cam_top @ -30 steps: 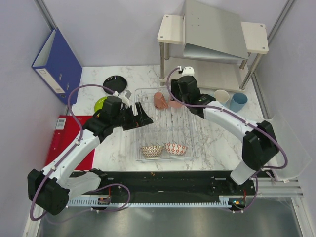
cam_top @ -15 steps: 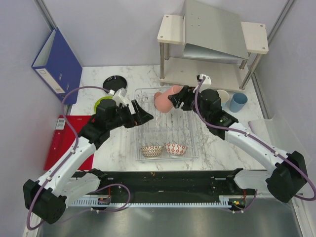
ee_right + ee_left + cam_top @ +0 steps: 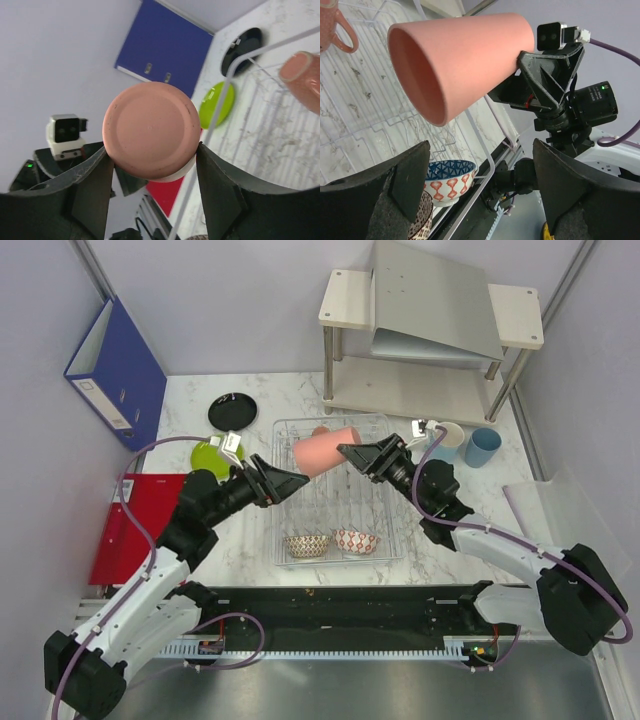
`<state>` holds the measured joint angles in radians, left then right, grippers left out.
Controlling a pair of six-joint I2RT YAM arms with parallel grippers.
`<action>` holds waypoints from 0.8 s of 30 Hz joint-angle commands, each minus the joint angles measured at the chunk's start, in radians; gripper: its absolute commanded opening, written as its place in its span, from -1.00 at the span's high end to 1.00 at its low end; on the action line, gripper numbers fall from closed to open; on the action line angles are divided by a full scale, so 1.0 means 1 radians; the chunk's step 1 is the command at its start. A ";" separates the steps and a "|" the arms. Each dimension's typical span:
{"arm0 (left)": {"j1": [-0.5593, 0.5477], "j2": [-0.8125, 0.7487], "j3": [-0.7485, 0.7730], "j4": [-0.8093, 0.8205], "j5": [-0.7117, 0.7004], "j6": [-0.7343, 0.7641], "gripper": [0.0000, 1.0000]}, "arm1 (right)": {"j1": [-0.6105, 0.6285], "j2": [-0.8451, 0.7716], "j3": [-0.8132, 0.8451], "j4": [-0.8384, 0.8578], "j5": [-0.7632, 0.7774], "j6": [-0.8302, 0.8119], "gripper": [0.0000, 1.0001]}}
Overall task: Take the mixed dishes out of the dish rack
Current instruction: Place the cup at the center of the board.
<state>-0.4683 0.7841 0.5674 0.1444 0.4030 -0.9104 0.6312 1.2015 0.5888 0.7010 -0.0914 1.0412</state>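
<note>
My right gripper (image 3: 355, 453) is shut on the base of a salmon-pink cup (image 3: 325, 450), held on its side above the dish rack (image 3: 385, 525) with its mouth toward the left arm. In the right wrist view the cup's round base (image 3: 150, 130) sits squeezed between both fingers. My left gripper (image 3: 290, 480) stands open just short of the cup's mouth (image 3: 460, 65), touching nothing. A pink mug (image 3: 319, 430) stays at the rack's back. The brown-white bowl (image 3: 307, 545) and red-white bowl (image 3: 357, 540) rest at its front. Black plate (image 3: 232, 412) and lime-green plate (image 3: 207, 452) lie on the table to the left.
A cream cup and a light-blue cup (image 3: 483, 445) (image 3: 445, 435) stand right of the rack. A beige two-tier shelf (image 3: 430, 330) stands at the back, a blue binder (image 3: 115, 370) leans at the left wall, and a red folder (image 3: 130, 525) lies at the left edge.
The right gripper lifted the pink cup off the rack's back and swung it left, tipping it sideways. The left gripper rose and turned to face the cup's mouth.
</note>
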 commanded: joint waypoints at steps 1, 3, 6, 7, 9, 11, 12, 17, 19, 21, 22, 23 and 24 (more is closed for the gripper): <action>-0.003 -0.025 -0.014 0.101 0.010 -0.039 -0.79 | 0.001 0.012 -0.007 0.304 -0.065 0.147 1.00; -0.003 -0.020 -0.012 0.109 0.013 -0.038 -0.79 | -0.001 0.030 -0.010 0.356 -0.097 0.174 1.00; -0.003 -0.020 -0.009 0.110 0.008 -0.032 -0.79 | 0.001 0.050 -0.014 0.410 -0.145 0.213 1.00; -0.003 -0.020 -0.008 0.116 0.004 -0.027 -0.79 | 0.001 0.056 -0.020 0.419 -0.149 0.226 1.00; -0.003 -0.020 -0.006 0.122 0.002 -0.025 -0.79 | 0.001 0.056 -0.026 0.428 -0.159 0.229 1.00; -0.003 -0.022 -0.001 0.135 0.002 -0.021 -0.78 | 0.001 0.055 -0.040 0.428 -0.163 0.230 1.00; -0.003 -0.025 0.002 0.136 0.002 -0.018 -0.77 | 0.002 0.056 -0.044 0.430 -0.165 0.230 1.00; -0.003 -0.045 0.046 0.103 -0.024 0.031 -0.75 | 0.001 0.055 -0.075 0.442 -0.166 0.237 1.00; -0.003 -0.058 0.074 0.081 -0.039 0.063 -0.75 | 0.001 0.053 -0.079 0.440 -0.166 0.235 1.00; -0.003 -0.066 0.084 0.070 -0.043 0.076 -0.74 | 0.002 0.056 -0.080 0.442 -0.171 0.235 1.00; -0.003 -0.072 0.089 0.070 -0.038 0.077 -0.72 | 0.002 0.064 -0.076 0.443 -0.172 0.237 1.00; -0.003 -0.072 0.091 0.070 -0.033 0.079 -0.70 | 0.004 0.069 -0.075 0.446 -0.176 0.240 1.00; -0.003 -0.071 0.091 0.081 -0.029 0.079 -0.64 | 0.005 0.076 -0.072 0.446 -0.179 0.240 1.00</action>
<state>-0.4683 0.7338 0.6056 0.2050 0.3912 -0.8886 0.6312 1.2606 0.5091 1.0599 -0.2489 1.2648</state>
